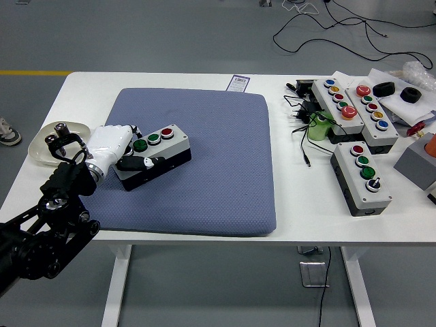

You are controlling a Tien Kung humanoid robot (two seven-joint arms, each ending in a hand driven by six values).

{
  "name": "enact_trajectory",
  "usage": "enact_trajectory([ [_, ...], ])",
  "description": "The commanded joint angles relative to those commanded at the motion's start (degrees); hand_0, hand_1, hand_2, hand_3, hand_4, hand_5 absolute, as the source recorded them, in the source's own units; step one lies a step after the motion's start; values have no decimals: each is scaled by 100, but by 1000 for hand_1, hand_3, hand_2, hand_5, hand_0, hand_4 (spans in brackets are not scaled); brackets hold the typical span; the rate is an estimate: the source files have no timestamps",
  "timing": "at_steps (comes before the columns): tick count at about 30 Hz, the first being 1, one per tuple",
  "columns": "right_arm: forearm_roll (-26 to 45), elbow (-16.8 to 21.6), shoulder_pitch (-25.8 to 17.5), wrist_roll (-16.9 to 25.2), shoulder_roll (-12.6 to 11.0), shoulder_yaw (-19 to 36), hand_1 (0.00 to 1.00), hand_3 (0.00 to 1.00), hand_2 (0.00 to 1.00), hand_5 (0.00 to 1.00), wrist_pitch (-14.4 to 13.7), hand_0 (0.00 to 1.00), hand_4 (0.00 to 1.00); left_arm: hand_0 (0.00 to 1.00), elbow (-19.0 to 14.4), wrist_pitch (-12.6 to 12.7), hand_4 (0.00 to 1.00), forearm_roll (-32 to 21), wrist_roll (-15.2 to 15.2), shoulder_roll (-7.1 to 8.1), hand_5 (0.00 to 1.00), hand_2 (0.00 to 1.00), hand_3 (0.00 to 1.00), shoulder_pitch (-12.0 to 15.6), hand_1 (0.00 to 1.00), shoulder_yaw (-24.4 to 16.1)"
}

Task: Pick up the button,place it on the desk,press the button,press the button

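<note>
1. Button box (158,152) with two green buttons and one red on its grey top lies on the blue mat (204,170), at the mat's left part, turned at a slant.
2. Seen from the head view, the left hand (114,148), white and on a black arm coming in from the lower left, is clamped on the box's left end: a finger (136,163) lies along the box's near black side and the palm covers its left end.
3. Whether the box rests flat on the mat or is raised a little, I cannot tell.
4. Just left of the hand, a pale dish (42,146) with a dark cylinder in it sits on the white surface (306,197).
5. At the right of the surface, well apart from the mat, stand three more button boxes (360,178) near black cables (301,129) and a green object (317,127).
</note>
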Motion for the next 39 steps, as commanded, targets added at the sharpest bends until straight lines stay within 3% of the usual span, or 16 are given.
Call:
enact_trajectory([
  [3,-20,0,5,0,3,16,658,624,674,173,1,673,310,66,46,191,53,-95,-325,77,2,152,185,-9,81,58],
  [8,-16,0,8,0,5,14,658,624,674,173,0,673,310,61,210,521,62,-438,-1160,246,2,154,186,-39,80,109],
  [13,0,0,11,-2,12,-3,658,624,674,173,1,673,310,61,427,513,62,-645,-2079,439,2,154,186,-121,80,242],
  [16,-7,0,10,-2,13,-10,658,624,674,173,4,673,310,67,508,503,47,-711,-2477,579,2,160,199,-175,88,433],
  [20,-2,0,10,-3,15,-4,658,624,674,173,2,673,310,74,473,589,39,-805,-2697,706,2,165,201,-181,91,558],
  [25,-16,0,16,-3,19,0,658,624,674,173,4,673,310,74,479,921,39,-694,-2972,820,2,165,201,-250,91,762],
  [26,-19,0,17,-2,20,-1,658,624,674,173,5,673,310,100,485,965,128,-678,-3005,829,2,180,218,-259,110,782],
  [31,-4,0,21,0,23,-14,658,624,674,173,4,673,310,100,505,1304,128,-776,-3281,905,2,180,218,-276,110,879],
  [32,0,0,22,0,24,-17,658,624,674,173,4,673,310,159,515,1346,229,-766,-3297,908,2,217,253,-276,163,878],
  [37,-7,0,18,-1,29,-14,658,624,674,173,5,673,310,159,604,1477,229,-500,-3253,888,2,217,253,-299,163,885],
  [38,-11,0,17,-1,30,-12,658,624,674,173,5,673,310,311,625,1498,360,-441,-3242,882,2,353,392,-308,280,893],
  [39,-12,0,15,-1,30,-11,658,624,674,173,5,673,310,311,649,1504,360,-373,-3221,874,2,353,392,-318,280,900],
])
